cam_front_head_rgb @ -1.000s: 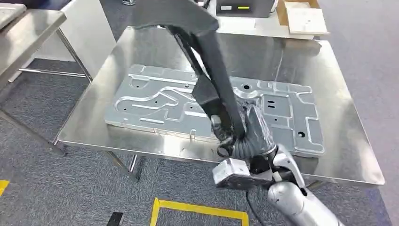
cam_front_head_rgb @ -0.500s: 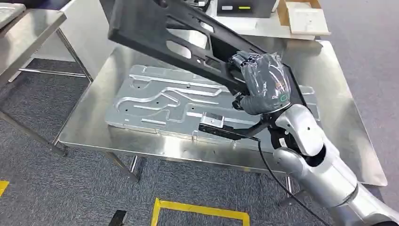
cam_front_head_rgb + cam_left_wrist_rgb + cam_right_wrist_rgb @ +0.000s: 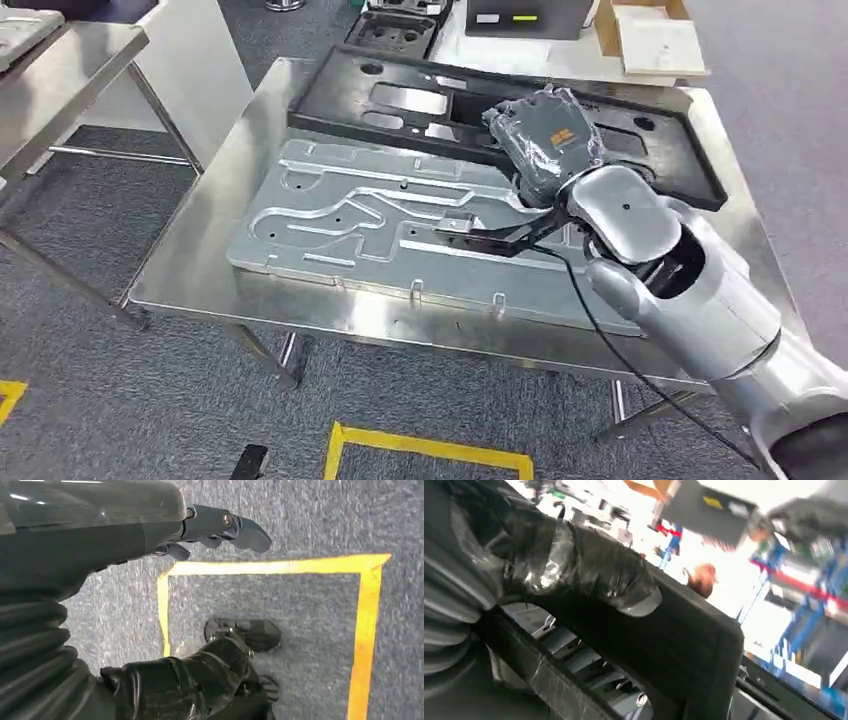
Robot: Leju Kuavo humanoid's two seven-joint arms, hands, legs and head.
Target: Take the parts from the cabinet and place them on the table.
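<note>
I see my right hand [image 3: 545, 140] gripping the long black plastic frame panel [image 3: 400, 100], which is up in the air above the steel table [image 3: 200, 240] and the grey stamped metal plate [image 3: 360, 215]. My left hand [image 3: 220, 525] hangs over carpet, fingers apart, holding nothing.

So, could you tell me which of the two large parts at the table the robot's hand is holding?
The black panel up above the table; the right hand grips it. The silver stamped plate lies on the table, untouched.

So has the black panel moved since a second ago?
Yes. The black panel, then tilted up above the silver plate, is still up in the air but now turned another way, the right hand gripping it.
</note>
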